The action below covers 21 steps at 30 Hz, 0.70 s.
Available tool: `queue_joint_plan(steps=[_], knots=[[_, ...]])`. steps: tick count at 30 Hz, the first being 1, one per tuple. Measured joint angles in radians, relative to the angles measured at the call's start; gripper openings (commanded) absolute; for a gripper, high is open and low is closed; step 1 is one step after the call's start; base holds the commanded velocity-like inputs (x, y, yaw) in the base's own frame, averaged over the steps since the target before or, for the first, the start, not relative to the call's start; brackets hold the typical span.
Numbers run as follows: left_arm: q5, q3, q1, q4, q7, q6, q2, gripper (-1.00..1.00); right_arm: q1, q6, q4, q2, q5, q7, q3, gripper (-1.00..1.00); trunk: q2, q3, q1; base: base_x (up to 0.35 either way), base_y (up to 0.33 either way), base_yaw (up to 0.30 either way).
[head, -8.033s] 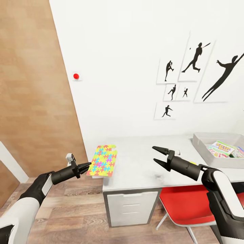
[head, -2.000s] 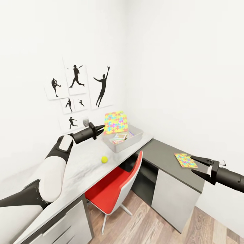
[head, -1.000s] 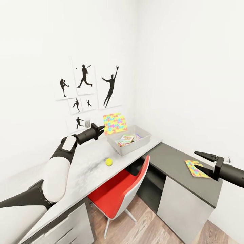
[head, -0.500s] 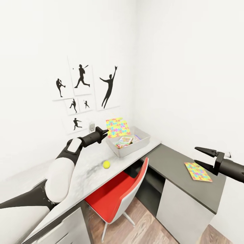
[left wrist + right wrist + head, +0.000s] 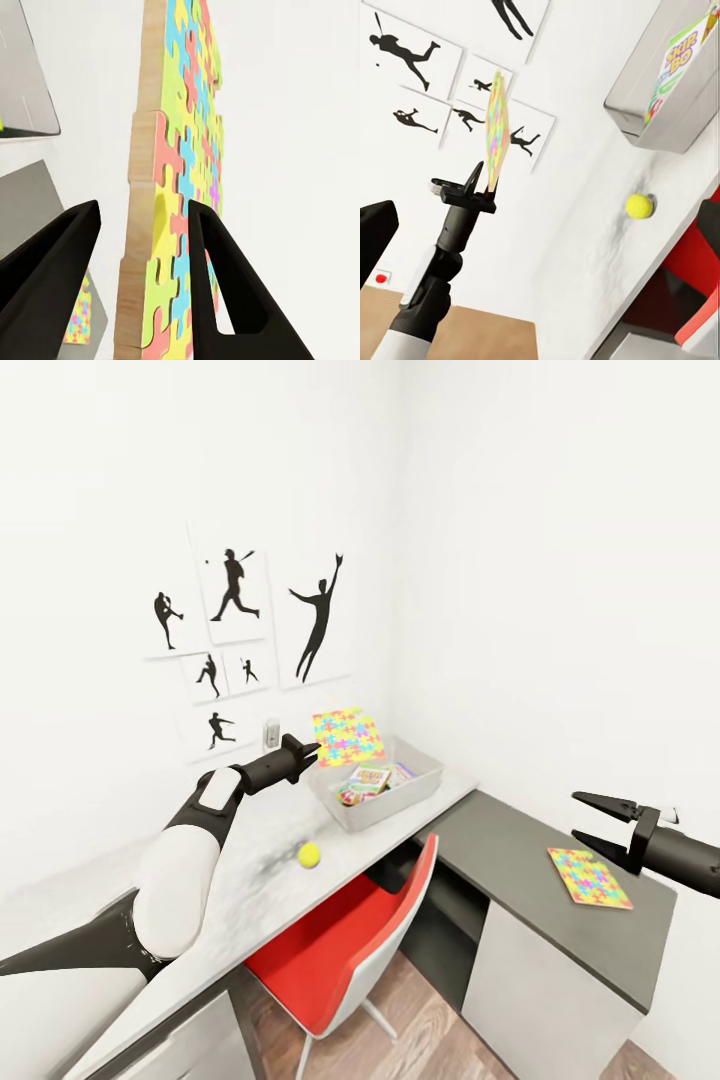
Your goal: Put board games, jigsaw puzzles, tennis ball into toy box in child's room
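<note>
My left gripper (image 5: 306,750) is shut on the edge of a jigsaw puzzle (image 5: 346,735), holding the board upright above the table (image 5: 240,900), just beside the toy box (image 5: 405,797). In the left wrist view the fingers (image 5: 217,255) clamp the puzzle (image 5: 184,172) by its light wooden edge. Board games (image 5: 362,779) lie inside the toy box. The tennis ball (image 5: 309,854) rests on the table in front of the box. A second jigsaw puzzle (image 5: 590,877) lies flat on the dark side cabinet, just below my open right gripper (image 5: 577,817).
A red chair (image 5: 345,940) is tucked under the table. The dark grey-topped cabinet (image 5: 510,860) joins the table at the corner of two white walls. Black athlete pictures (image 5: 235,595) hang behind my left arm. The right wrist view shows the ball (image 5: 639,205) and box (image 5: 671,105).
The camera has shifted. Over the last second my left gripper has carried the puzzle slightly closer to the toy box. The right gripper stays open over the cabinet.
</note>
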State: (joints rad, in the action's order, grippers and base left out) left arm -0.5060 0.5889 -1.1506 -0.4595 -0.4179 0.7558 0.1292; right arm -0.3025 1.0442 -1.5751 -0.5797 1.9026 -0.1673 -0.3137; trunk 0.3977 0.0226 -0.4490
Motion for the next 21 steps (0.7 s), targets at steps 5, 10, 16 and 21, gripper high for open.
queue_joint_plan(steps=[5, 10, 16, 21], knots=[[0.001, 0.000, 0.000, 0.000, 0.000, 0.000, 0.000, -1.00, 0.000, 0.000, 0.000, 0.000, 0.000, 0.001, 0.000, 1.00, 0.000, 0.000, 0.000, 0.145, -0.106, 0.000], [0.000, 0.000, 0.000, 0.000, 0.000, 0.000, 0.001, -1.00, 0.000, 0.000, 0.000, 0.000, 0.000, 0.001, 0.002, 1.00, 0.000, 0.000, 0.000, 0.023, -0.017, 0.112], [0.000, -0.001, 0.000, 0.000, 0.000, 0.000, 0.002, -1.00, 0.000, 0.000, 0.001, 0.000, 0.000, 0.001, 0.002, 1.00, 0.000, 0.000, 0.000, 0.003, -0.002, 0.092], [-0.001, -0.001, 0.000, 0.000, 0.000, 0.000, 0.002, -1.00, 0.000, 0.000, 0.001, 0.003, 0.000, 0.002, 0.003, 1.00, 0.000, 0.000, 0.000, 0.000, 0.000, 0.004]])
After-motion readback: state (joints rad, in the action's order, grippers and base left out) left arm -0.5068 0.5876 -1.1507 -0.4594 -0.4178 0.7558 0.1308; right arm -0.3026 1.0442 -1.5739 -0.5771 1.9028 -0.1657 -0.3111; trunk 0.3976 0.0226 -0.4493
